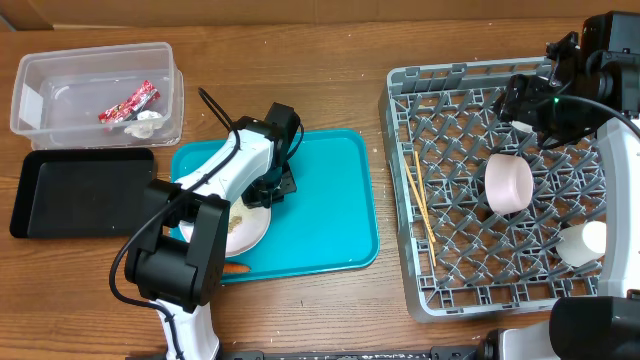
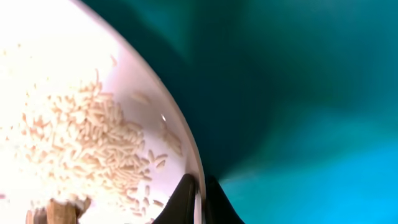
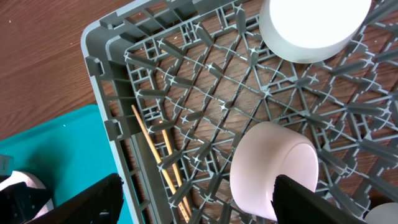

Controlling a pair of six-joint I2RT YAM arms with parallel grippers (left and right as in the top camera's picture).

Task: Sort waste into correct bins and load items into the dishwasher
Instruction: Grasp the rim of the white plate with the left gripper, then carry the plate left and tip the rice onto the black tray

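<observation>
Plate (image 2: 178, 124) rim — pinched by left claw (image 2: 199, 194).

Red wrapper (image 1: 130, 103) in the clear tub (image 1: 95, 50) at ten o'clock — rice-strewn white plate (image 1: 250, 232) at seven; white bowl (image 1: 508, 182) and chopsticks (image 1: 422, 205) in the grey rack (image 1: 400, 92) at three.

Left pincer (image 2: 200, 194) tight, right pincer (image 3: 198, 186) wide.

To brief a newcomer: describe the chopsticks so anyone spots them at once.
Find the large square grey plastic dish rack at the overhead view's right. Near its left edge lies a pair of thin wooden chopsticks. They are the only long tan sticks; the neighbours are round white bowls.
</observation>
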